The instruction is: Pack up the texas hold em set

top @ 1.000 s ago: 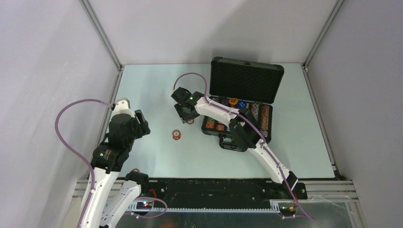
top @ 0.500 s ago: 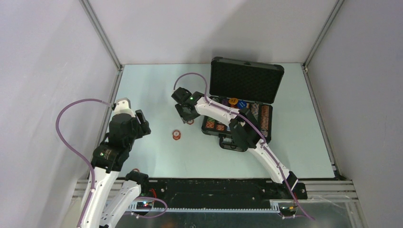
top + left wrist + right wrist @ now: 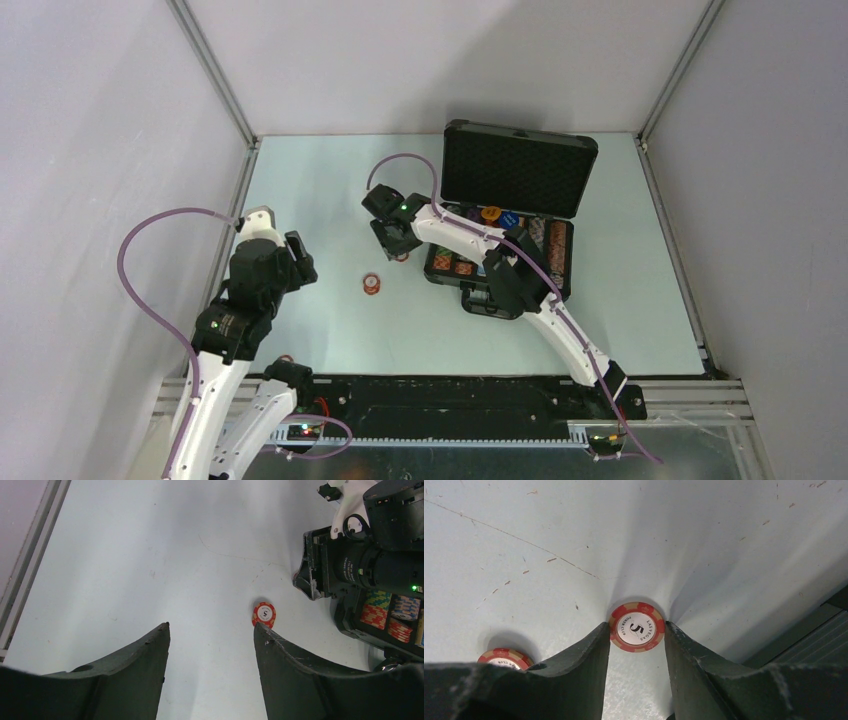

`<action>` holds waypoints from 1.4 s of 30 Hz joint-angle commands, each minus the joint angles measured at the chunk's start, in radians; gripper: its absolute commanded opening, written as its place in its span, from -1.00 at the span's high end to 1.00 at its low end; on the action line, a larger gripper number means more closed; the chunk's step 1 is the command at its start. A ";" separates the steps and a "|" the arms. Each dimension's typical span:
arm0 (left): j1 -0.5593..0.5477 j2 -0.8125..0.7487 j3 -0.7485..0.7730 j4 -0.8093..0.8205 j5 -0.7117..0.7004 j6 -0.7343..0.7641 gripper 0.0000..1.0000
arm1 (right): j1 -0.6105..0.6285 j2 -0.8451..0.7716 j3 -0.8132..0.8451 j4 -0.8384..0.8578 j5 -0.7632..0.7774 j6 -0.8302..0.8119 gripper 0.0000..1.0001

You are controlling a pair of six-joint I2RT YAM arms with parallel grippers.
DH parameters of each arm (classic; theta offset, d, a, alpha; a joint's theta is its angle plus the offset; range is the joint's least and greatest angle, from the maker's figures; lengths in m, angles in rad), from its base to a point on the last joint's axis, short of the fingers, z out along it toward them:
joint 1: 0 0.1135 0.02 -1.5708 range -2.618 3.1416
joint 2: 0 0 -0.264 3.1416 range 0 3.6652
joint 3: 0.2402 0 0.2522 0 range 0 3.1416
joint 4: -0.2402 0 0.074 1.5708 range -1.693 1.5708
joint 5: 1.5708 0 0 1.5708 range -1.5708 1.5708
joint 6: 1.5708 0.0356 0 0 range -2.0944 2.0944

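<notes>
The black case (image 3: 560, 290) lies open at centre right, its foam-lined lid (image 3: 518, 170) standing up and multicoloured chip rows (image 3: 556, 250) inside. A red-white chip (image 3: 636, 630) marked 5 lies flat on the table just left of the case. My right gripper (image 3: 637, 626) is down over it, with a fingertip pressed against each side of its rim. In the top view this gripper (image 3: 397, 246) hides most of that chip. A second red-white chip (image 3: 372, 284) lies loose to the lower left. My left gripper (image 3: 211, 626) hovers open and empty, short of that second chip (image 3: 264, 614).
The case's handle (image 3: 487, 300) sticks out toward the near edge. Metal rails (image 3: 240, 170) border the table at left and right. The right arm stretches over the case's left end. A small red thing (image 3: 285, 358) shows by the left arm's base.
My right gripper's jaws have narrowed onto the chip. Both arms have hardly shifted, and the loose chip stays where it was.
</notes>
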 commanded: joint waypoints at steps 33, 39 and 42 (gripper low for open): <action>-0.003 -0.001 -0.012 0.026 -0.003 0.018 -0.35 | 0.065 -0.141 -0.071 -0.015 0.043 -0.017 0.17; -0.002 0.000 -0.011 0.026 -0.004 0.017 -0.35 | 0.083 -0.171 -0.084 -0.008 0.024 -0.009 0.17; -0.002 0.001 -0.011 0.027 -0.003 0.017 -0.35 | 0.092 -0.180 -0.087 -0.007 0.007 -0.005 0.17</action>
